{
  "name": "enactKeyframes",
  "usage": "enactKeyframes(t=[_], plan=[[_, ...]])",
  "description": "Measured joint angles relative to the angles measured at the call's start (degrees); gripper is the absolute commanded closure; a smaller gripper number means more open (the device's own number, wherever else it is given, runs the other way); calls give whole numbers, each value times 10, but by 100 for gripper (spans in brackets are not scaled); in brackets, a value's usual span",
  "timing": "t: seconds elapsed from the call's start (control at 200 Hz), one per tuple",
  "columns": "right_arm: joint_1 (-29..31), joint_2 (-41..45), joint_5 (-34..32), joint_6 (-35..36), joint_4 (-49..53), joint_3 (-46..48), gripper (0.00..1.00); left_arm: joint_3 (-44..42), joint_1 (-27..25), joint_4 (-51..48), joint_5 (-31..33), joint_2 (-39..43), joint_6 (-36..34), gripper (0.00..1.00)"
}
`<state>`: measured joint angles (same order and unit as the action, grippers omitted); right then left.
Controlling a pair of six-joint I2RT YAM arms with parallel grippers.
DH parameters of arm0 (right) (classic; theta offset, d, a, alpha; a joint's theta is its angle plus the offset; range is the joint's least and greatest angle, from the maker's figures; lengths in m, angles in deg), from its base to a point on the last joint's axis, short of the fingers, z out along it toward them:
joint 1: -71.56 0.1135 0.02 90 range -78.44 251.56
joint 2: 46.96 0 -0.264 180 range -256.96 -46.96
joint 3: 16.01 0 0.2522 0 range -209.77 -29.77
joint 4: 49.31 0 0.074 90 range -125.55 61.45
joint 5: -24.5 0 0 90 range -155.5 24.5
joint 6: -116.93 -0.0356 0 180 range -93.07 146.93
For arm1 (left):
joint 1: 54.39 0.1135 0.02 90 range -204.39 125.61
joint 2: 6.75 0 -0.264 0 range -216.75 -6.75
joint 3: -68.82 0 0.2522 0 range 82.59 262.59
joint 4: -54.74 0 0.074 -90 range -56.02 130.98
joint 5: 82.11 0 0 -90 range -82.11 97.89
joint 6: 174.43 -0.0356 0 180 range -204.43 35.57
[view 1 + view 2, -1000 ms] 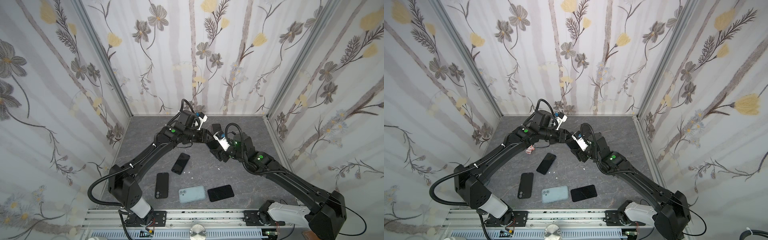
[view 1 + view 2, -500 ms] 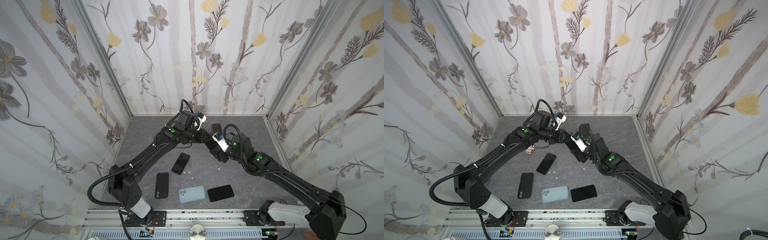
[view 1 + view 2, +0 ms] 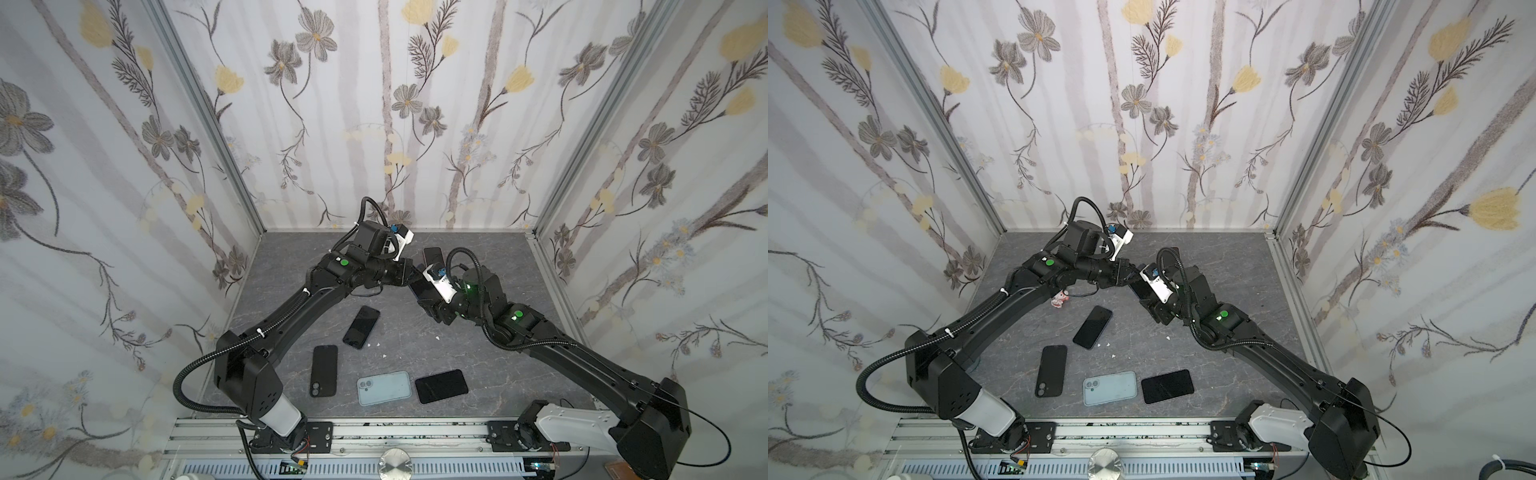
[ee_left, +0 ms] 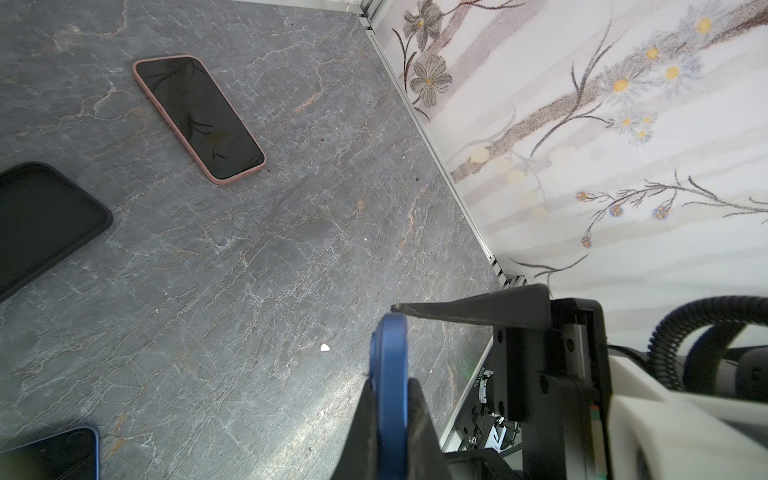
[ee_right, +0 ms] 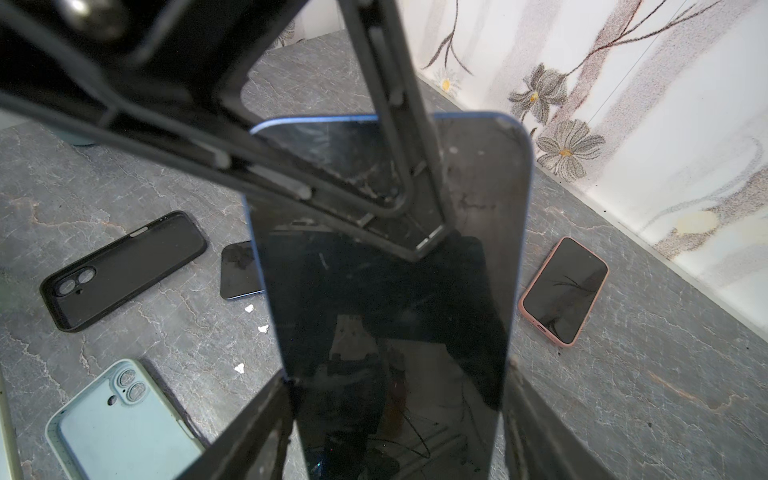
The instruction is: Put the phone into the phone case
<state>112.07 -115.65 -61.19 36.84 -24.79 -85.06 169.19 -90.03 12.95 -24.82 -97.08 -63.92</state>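
Phone (image 5: 386,311) is held clear of the table (image 3: 478,345), above its rear middle. Right gripper (image 5: 399,374) clamps its two long edges. Left gripper (image 4: 390,395) is pinched closed on its faces at the opposite end. Black case (image 3: 324,370) lies flat near the front edge, untouched.

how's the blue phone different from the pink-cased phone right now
The blue phone is up off the table, held by both the left gripper and the right gripper; the pink-cased phone lies flat on it, untouched. The blue phone is bare, showing its blue edge; the pink-cased phone wears a pink case. Both have dark screens.
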Motion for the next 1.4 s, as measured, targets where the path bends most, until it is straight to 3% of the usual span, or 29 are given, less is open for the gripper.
enactKeyframes(t=[0.175, 0.37, 0.754, 1.049, 1.259, 1.399], plan=[[1, 1, -9, -15, -18, -3, 18, -30, 4, 29, 32, 35, 11, 100], [-1, 9, -31, -45, -51, -19, 0, -76, 14, 71, 83, 103, 24, 100], [0, 45, 9, -120, -105, -60, 0, -181, 56, 208, 166, 256, 67, 100], [-11, 92, 36, -235, -193, -57, 0, -228, 76, 298, 187, 300, 103, 100], [-46, 94, 93, -321, -260, -65, 0, -252, 79, 356, 188, 328, 123, 100], [-72, 77, 143, -356, -301, -83, 10, -286, 79, 415, 185, 363, 127, 100]])
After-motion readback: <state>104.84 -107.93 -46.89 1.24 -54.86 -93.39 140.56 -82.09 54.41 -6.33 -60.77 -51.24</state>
